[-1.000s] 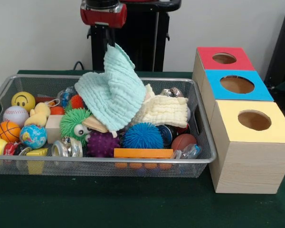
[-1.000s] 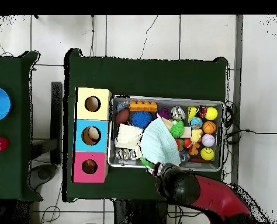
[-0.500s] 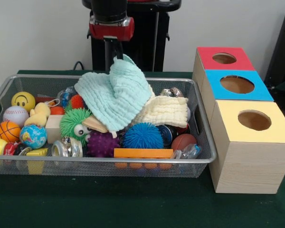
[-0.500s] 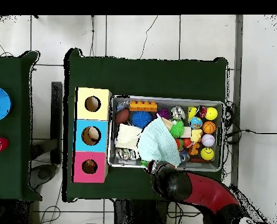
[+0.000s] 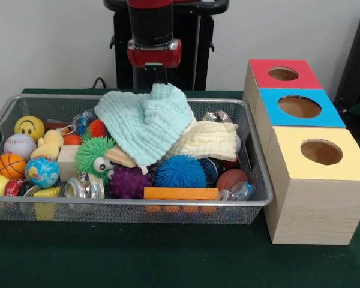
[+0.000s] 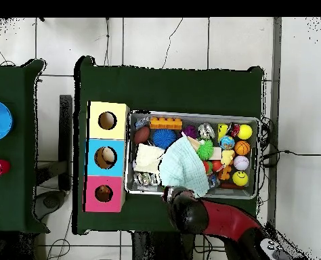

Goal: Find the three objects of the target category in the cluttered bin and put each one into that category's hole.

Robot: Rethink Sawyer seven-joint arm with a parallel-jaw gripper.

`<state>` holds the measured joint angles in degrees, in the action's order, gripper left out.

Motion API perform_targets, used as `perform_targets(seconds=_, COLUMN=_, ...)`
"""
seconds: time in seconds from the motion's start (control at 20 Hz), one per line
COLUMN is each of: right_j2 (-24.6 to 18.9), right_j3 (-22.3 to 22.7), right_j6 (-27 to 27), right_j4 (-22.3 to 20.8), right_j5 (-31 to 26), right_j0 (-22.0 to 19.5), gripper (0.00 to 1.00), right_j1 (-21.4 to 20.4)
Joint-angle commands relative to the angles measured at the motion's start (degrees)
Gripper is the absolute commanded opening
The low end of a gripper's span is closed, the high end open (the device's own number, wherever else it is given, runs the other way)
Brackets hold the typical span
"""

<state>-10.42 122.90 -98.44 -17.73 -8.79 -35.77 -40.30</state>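
A mint green cloth (image 5: 145, 123) lies draped over the toys in the middle of the wire bin (image 5: 168, 204). Its top corner is bunched up at my gripper (image 5: 159, 83), which hangs over the bin's far rim and is shut on that corner. From overhead, the arm covers the gripper and the mint cloth (image 6: 183, 170) spreads out from under it. A cream cloth (image 5: 207, 139) lies just right of the mint one. Beside the bin stand three boxes with round holes: red (image 5: 261, 67), blue (image 5: 270, 99) and yellow (image 5: 288, 141).
The bin is packed with several balls and toys: a green fuzzy toy (image 5: 95, 157), a blue spiky ball (image 5: 180, 172), a purple spiky ball (image 5: 129, 182), an orange brick (image 5: 181, 193), a smiley ball (image 5: 29, 127) and a basketball (image 5: 9, 165). Green cloth covers the table.
My gripper has moved right and lower along the bin's far side. The cloth's held corner came with it, so the cloth now sits flatter on the pile.
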Motion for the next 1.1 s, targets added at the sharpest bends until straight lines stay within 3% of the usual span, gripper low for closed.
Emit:
perform_targets(seconds=0.05, right_j2=-1.39, right_j3=-3.43, right_j6=-3.93, right_j4=-2.88, right_j5=1.47, right_j0=0.13, gripper=0.0, right_j1=2.82)
perform_targets(seconds=0.25, right_j2=-0.61, right_j3=-3.87, right_j6=-4.95, right_j4=-3.3, right_j5=2.83, right_j0=0.96, gripper=0.0, right_j1=2.8)
perform_targets(seconds=0.3, right_j2=-0.31, right_j3=-4.22, right_j6=-4.89, right_j4=-2.93, right_j5=1.34, right_j0=1.34, gripper=1.0, right_j1=2.58)
perform_targets(seconds=0.7, right_j2=-2.41, right_j3=-6.53, right_j6=-2.26, right_j4=-2.39, right_j5=-2.77, right_j0=0.55, gripper=1.0, right_j1=3.24)
perform_targets(seconds=1.1, right_j2=-3.26, right_j3=-6.44, right_j6=-1.39, right_j4=-1.39, right_j5=-6.23, right_j0=0.47, gripper=1.0, right_j1=0.56)
